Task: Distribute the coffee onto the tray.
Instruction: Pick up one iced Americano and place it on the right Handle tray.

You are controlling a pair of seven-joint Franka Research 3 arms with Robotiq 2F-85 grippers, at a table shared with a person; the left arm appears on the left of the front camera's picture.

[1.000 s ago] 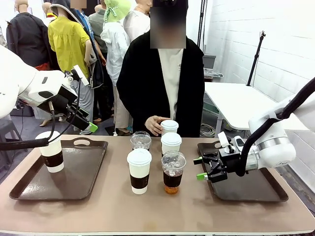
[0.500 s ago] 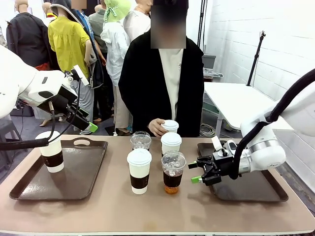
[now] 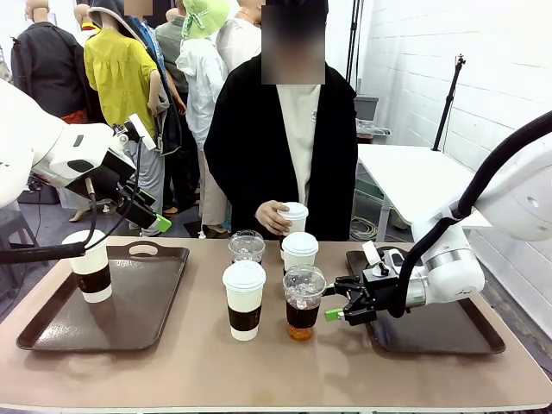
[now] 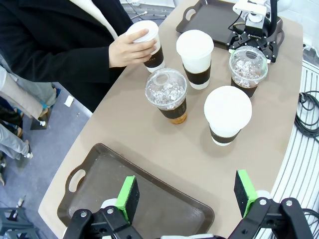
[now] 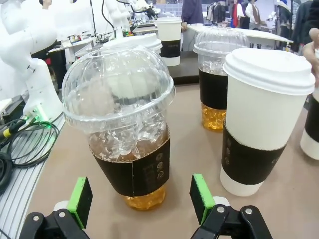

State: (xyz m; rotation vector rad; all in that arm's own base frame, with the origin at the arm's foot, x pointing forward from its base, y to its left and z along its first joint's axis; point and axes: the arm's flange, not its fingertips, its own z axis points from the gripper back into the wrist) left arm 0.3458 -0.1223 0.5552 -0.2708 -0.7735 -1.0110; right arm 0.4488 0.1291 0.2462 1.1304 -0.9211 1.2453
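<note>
1. Right end effector (image 3: 333,304), jaws wide open and empty, sits just beside a clear dome-lidded plastic cup of amber iced coffee (image 3: 303,304) on the tan table (image 3: 259,371);
2. Left end effector (image 4: 187,193) hangs open and empty above a dark brown tray (image 3: 151,302) holding a white lidded paper cup (image 3: 91,267).

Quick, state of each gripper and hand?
Left gripper: open, empty.
Right gripper: open, facing the iced coffee, not gripping.
Person's hand: holding a paper cup.
</note>
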